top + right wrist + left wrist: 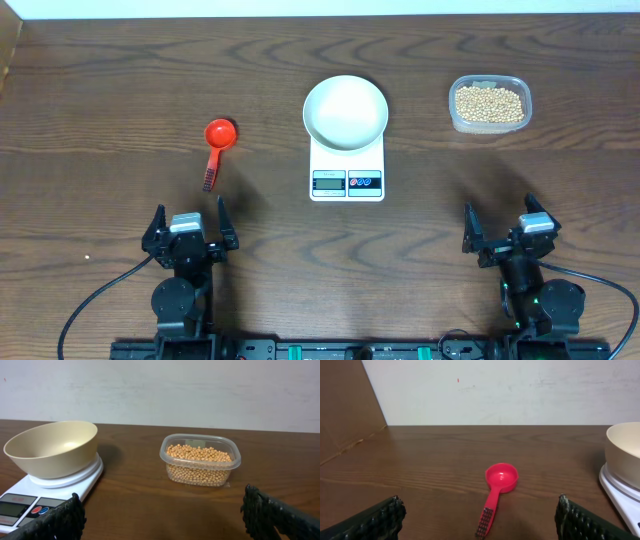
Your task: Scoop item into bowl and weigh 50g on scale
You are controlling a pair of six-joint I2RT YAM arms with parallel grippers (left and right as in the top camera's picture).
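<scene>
The beans (pixel 489 103) sit in a clear tub (pixel 453 112) at the far right of the table (pixel 100 100). The white bowl (pixel 345 110) is empty and rests on the scale (pixel 346 182) in the middle. The red scoop (pixel 217 143) lies off to the left, with its handle pointing at the left gripper (pixel 190 214). That one and the right gripper (pixel 499 218) are both spread wide and hold nothing. I think picking up the scoop comes first. It is best to pinch the handle near its ridged end and keep the cup flat.

Soft even light, dark desk (pixel 120 90) seen sharply, faint shadow laid beside the bowl (pixel 50 447), close black fingers (pixel 375 520) a little blurred at the bottom corners
</scene>
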